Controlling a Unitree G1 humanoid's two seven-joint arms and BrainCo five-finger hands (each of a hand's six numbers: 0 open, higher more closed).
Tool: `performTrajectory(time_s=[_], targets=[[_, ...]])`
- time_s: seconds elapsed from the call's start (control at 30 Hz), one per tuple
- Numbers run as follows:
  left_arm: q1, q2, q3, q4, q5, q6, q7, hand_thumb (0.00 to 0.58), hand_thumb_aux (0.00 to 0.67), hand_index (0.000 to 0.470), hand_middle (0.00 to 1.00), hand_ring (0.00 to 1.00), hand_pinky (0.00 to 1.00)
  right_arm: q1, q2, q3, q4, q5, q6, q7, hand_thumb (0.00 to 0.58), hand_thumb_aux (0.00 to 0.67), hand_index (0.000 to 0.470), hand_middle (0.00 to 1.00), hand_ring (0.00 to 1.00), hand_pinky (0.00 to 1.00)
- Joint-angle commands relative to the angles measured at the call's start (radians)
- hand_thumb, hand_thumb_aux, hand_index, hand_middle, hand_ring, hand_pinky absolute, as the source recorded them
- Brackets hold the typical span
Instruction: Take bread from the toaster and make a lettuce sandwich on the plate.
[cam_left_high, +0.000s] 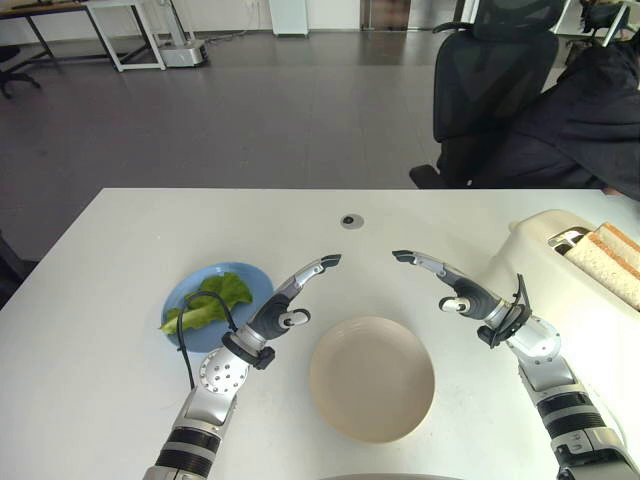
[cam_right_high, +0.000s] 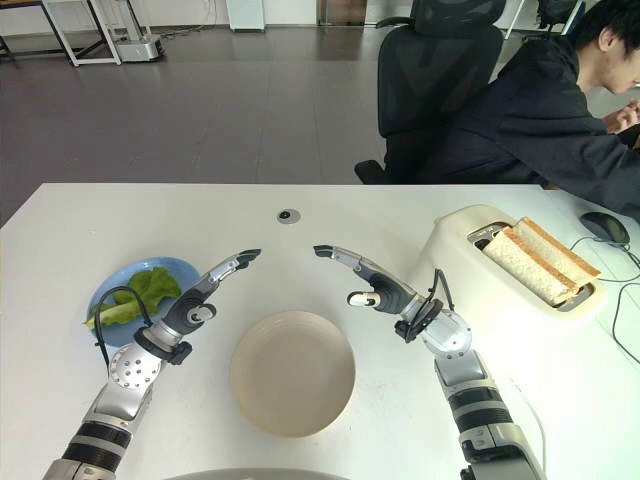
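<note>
A cream toaster (cam_right_high: 470, 262) stands at the table's right side with two bread slices (cam_right_high: 540, 262) sticking up from its slots. An empty beige plate (cam_right_high: 292, 372) lies at the front centre. A lettuce leaf (cam_right_high: 140, 294) rests on a small blue plate (cam_right_high: 108, 330) to the left. My left hand (cam_right_high: 198, 300) hovers between the blue plate and the beige plate, fingers stretched out and holding nothing. My right hand (cam_right_high: 372, 282) hangs above the table between the beige plate and the toaster, fingers extended, also holding nothing.
The white table (cam_right_high: 300, 240) has a small round grommet (cam_right_high: 288, 215) near its far middle. A computer mouse (cam_right_high: 604, 226) and cables lie at the far right. A seated person and a black office chair (cam_right_high: 440, 70) are behind the table's far right edge.
</note>
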Motion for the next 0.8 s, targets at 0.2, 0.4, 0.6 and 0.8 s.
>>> performTrajectory(time_s=[0.2, 0.4, 0.6, 0.8], targets=[[-0.001, 0.000, 0.009, 0.008, 0.017, 0.004, -0.005, 0.000, 0.000, 0.000, 0.00, 0.00, 0.00, -0.008, -0.005, 0.000, 0.000, -0.012, 0.000, 0.002, 0.000, 0.000, 0.000, 0.00, 0.00, 0.00], [-0.001, -0.001, 0.010, 0.007, 0.020, 0.005, -0.004, 0.000, 0.000, 0.000, 0.00, 0.00, 0.00, -0.007, -0.007, 0.000, -0.002, -0.014, -0.001, 0.003, 0.000, 0.000, 0.000, 0.00, 0.00, 0.00], [-0.002, -0.002, 0.010, 0.007, 0.024, 0.007, -0.003, 0.000, 0.000, 0.000, 0.00, 0.00, 0.00, -0.008, -0.008, -0.001, -0.003, -0.018, 0.002, 0.002, 0.000, 0.000, 0.000, 0.00, 0.00, 0.00], [-0.002, -0.003, 0.009, 0.009, 0.024, 0.006, -0.003, 0.000, 0.000, 0.000, 0.00, 0.00, 0.00, -0.007, -0.009, -0.002, -0.003, -0.021, 0.003, 0.001, 0.000, 0.000, 0.000, 0.00, 0.00, 0.00]])
